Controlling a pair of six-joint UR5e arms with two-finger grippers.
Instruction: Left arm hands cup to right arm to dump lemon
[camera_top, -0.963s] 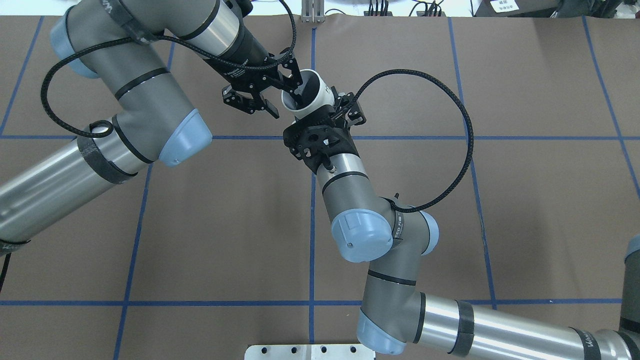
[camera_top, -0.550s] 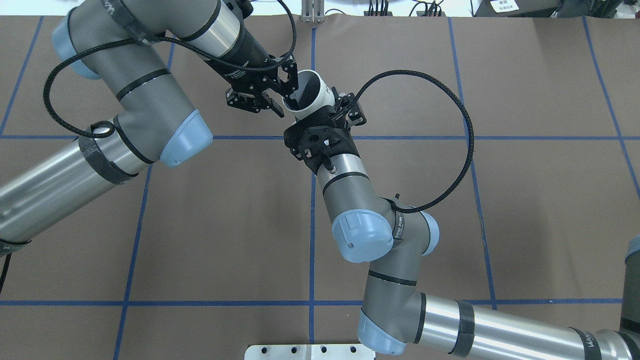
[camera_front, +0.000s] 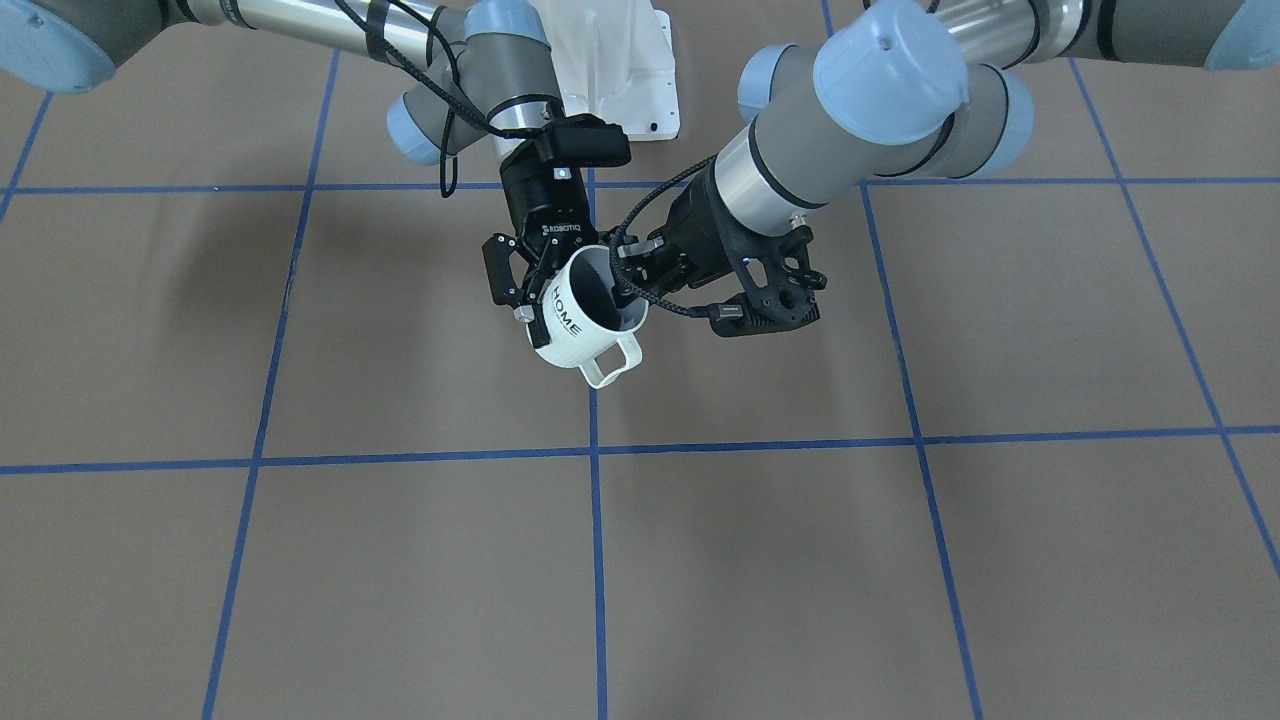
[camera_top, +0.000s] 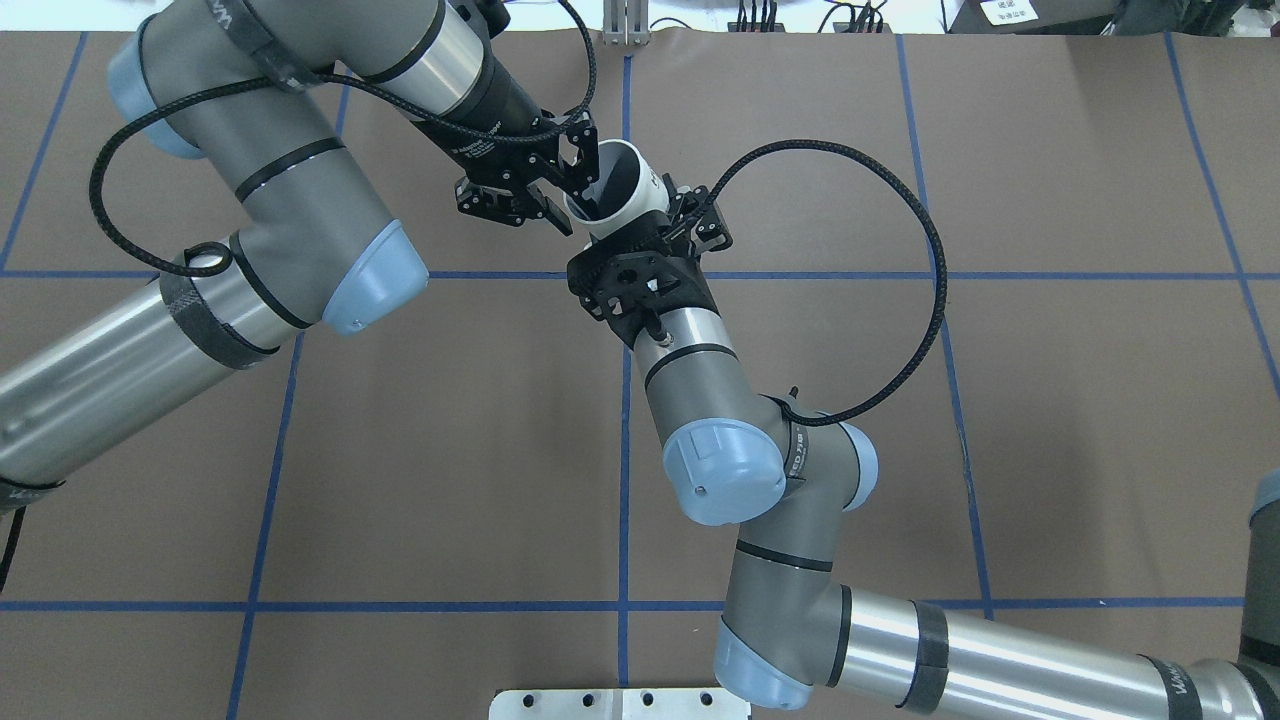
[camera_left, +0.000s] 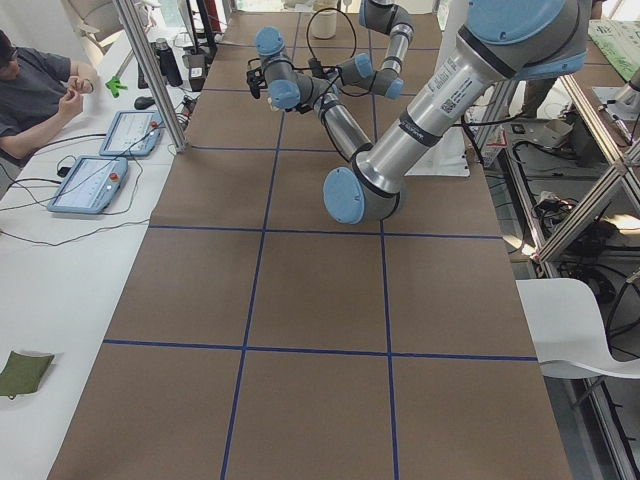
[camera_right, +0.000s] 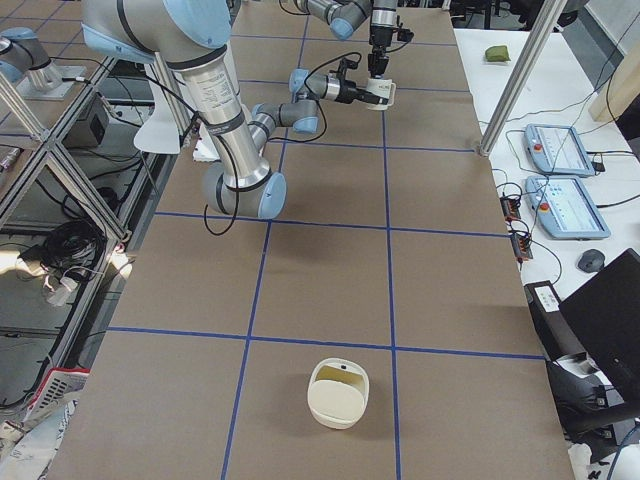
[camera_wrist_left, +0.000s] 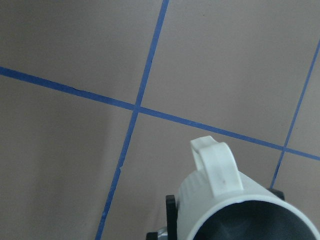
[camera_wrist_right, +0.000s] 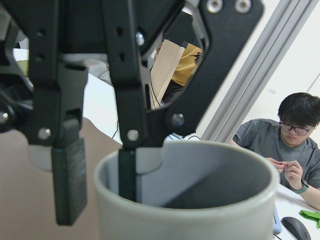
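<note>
The cup (camera_front: 570, 328), a white mug lettered "HOME", hangs tilted above the table's far middle. My right gripper (camera_top: 645, 215) is shut on its body, and its black fingers flank the cup (camera_wrist_left: 225, 200) in the left wrist view. My left gripper (camera_wrist_right: 97, 200) is closing and straddles the rim. One of its fingers (camera_wrist_right: 127, 172) reaches down inside the cup (camera_wrist_right: 200, 220), while the other hangs outside, apart from the wall. The overhead view shows that gripper (camera_top: 572, 205) at the cup's (camera_top: 635, 205) left side. The lemon is hidden; the cup's bottom does not show.
A cream bowl-like container (camera_right: 338, 393) stands on the brown mat at the table's end on my right. A metal base plate (camera_top: 620, 702) sits at the near edge. A seated person (camera_left: 30, 90) and tablets (camera_left: 88, 185) are at a side bench.
My left gripper has closed partway, bringing its outer finger nearer the wall. The cup and the right gripper have stayed put.
</note>
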